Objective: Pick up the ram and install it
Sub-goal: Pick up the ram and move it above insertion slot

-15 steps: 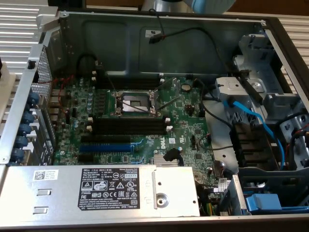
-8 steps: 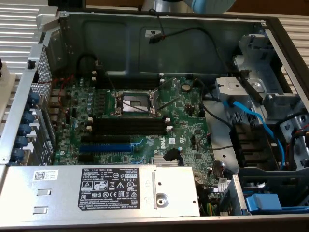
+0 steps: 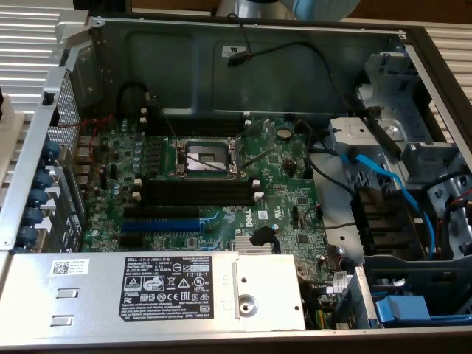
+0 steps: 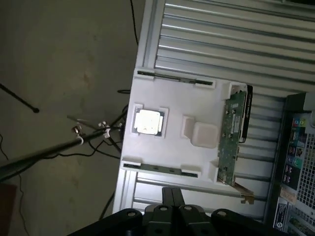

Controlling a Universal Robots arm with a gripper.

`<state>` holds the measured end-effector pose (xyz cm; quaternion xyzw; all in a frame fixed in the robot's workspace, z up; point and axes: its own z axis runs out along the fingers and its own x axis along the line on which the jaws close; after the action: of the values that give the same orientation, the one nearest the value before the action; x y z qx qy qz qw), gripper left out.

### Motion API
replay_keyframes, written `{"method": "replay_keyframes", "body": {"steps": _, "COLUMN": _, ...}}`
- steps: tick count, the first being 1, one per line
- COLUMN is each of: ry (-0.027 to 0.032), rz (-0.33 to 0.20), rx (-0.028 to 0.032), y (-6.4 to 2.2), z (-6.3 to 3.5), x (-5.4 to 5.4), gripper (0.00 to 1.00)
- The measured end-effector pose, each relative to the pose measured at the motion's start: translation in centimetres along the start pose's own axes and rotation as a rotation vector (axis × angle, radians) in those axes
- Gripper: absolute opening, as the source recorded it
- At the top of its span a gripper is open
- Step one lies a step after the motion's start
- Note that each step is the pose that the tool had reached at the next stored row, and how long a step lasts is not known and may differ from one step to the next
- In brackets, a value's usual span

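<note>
Here the jaws (image 4: pixel 172 191) are pressed shut with nothing between them, hanging over the slatted table (image 4: pixel 221 29) just off the white tray (image 4: pixel 197 103). The ram (image 4: pixel 157 169) appears to lie in the groove along the tray edge nearest the jaws. Its long axis follows that edge, crosswise to the line out from the jaws. The motherboard's black slots (image 3: pixel 195 193) stand empty.
</note>
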<state>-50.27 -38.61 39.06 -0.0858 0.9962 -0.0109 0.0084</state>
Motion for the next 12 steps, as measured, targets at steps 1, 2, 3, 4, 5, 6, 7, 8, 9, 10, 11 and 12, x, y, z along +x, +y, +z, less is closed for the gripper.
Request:
{"method": "replay_keyframes", "body": {"steps": 1, "ry": -0.0004, "rz": -0.018, "rx": -0.0003, "y": 0.00, "z": 0.00, "x": 0.00, "gripper": 0.10}}
{"method": "replay_keyframes", "body": {"steps": 2, "ry": -0.0009, "rz": -0.036, "rx": -0.0007, "y": 0.00, "z": 0.00, "x": 0.00, "gripper": 0.10}}
{"method": "replay_keyframes", "body": {"steps": 3, "ry": -0.0013, "rz": -0.054, "rx": -0.0011, "y": 0.00, "z": 0.01, "x": 0.00, "gripper": 0.10}}
{"method": "replay_keyframes", "body": {"steps": 4, "ry": -0.0017, "rz": -0.072, "rx": -0.0014, "y": 0.00, "z": 0.01, "x": 0.00, "gripper": 0.10}}
{"method": "replay_keyframes", "body": {"steps": 5, "ry": -0.0022, "rz": -0.091, "rx": -0.0018, "y": 0.00, "z": 0.01, "x": 0.00, "gripper": 0.10}}
{"method": "replay_keyframes", "body": {"steps": 6, "ry": -0.0027, "rz": -0.110, "rx": -0.0023, "y": 0.00, "z": 0.02, "x": 0.00, "gripper": 0.10}}
{"method": "replay_keyframes", "body": {"steps": 7, "ry": -0.0031, "rz": -0.126, "rx": -0.0026, "y": 0.00, "z": 0.01, "x": 0.00, "gripper": 0.10}}
{"method": "replay_keyframes", "body": {"steps": 8, "ry": -0.0036, "rz": -0.145, "rx": -0.0031, "y": 0.00, "z": 0.02, "x": 0.00, "gripper": 0.10}}
{"method": "replay_keyframes", "body": {"steps": 9, "ry": -0.0040, "rz": -0.163, "rx": -0.0035, "y": 0.00, "z": 0.02, "x": 0.00, "gripper": 0.10}}
{"method": "replay_keyframes", "body": {"steps": 10, "ry": -0.0044, "rz": -0.181, "rx": -0.0039, "y": 0.00, "z": 0.02, "x": 0.00, "gripper": 0.10}}
{"method": "replay_keyframes", "body": {"steps": 11, "ry": -0.0049, "rz": -0.199, "rx": -0.0043, "y": 0.00, "z": 0.02, "x": 0.00, "gripper": 0.10}}
{"method": "replay_keyframes", "body": {"steps": 12, "ry": -0.0053, "rz": -0.218, "rx": -0.0047, "y": 0.00, "z": 0.03, "x": 0.00, "gripper": 0.10}}
